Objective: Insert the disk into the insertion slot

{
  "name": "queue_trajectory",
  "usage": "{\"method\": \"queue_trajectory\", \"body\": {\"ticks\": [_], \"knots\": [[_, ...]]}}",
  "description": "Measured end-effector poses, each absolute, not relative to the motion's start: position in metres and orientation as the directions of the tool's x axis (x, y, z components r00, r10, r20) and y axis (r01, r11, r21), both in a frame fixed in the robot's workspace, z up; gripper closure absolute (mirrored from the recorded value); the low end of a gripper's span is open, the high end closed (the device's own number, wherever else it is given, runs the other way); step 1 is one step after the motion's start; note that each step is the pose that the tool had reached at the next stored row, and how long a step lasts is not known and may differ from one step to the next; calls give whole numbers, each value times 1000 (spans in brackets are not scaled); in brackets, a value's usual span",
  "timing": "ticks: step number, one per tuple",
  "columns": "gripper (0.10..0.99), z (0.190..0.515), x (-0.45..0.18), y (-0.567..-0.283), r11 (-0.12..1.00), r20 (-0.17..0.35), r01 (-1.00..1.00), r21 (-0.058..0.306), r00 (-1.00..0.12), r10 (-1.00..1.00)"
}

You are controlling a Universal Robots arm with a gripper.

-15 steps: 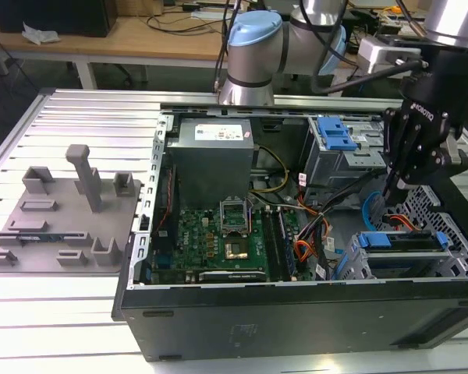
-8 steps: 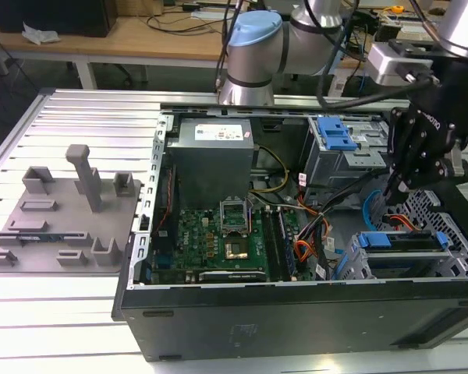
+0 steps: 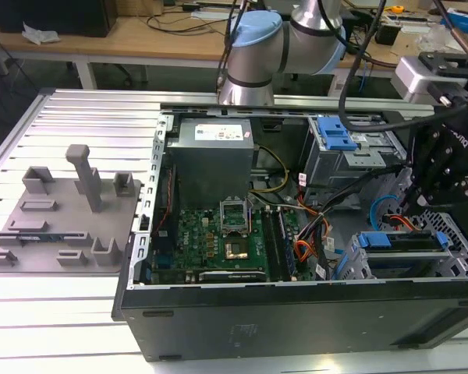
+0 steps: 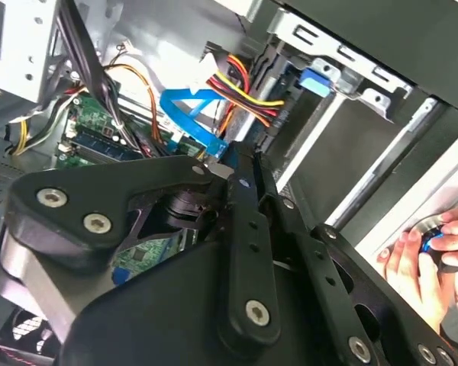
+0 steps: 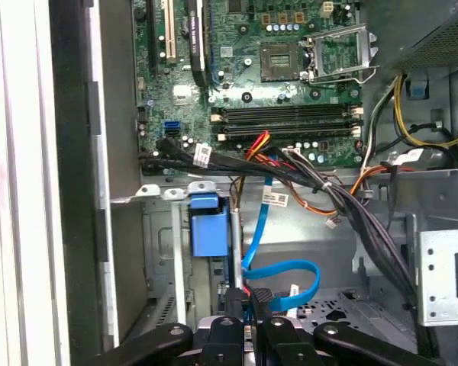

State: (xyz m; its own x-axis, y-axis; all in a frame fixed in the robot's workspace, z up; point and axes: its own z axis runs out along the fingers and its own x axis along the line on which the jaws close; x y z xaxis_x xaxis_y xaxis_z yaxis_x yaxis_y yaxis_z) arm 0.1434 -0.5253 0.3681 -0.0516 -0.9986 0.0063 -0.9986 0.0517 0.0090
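At the open case's drive end, exterior view's right: gripper (image 3: 441,167) hangs above the disk (image 3: 402,241), which sits blue-framed in the insertion slot (image 3: 452,261), apparently seated. Grip state: cannot tell. A hand (image 4: 427,263) rests outside the case.

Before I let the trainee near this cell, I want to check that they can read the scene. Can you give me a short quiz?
1. True or false: the computer case lies with its side open, so the motherboard shows.
2. In the exterior view, the gripper hangs over: A) the grey fixture tray; B) the case's end at the exterior view's right; C) the power supply.
3. Fill in: the flat cable looping inside the case in the first wrist view is coloured ____.

Key: 1 true; 2 B; 3 blue.
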Motion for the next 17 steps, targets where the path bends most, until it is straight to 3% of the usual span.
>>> {"method": "queue_trajectory", "body": {"ticks": [17], "knots": [[925,357,146,-535,52,-2,-999,10,-52,-999]]}}
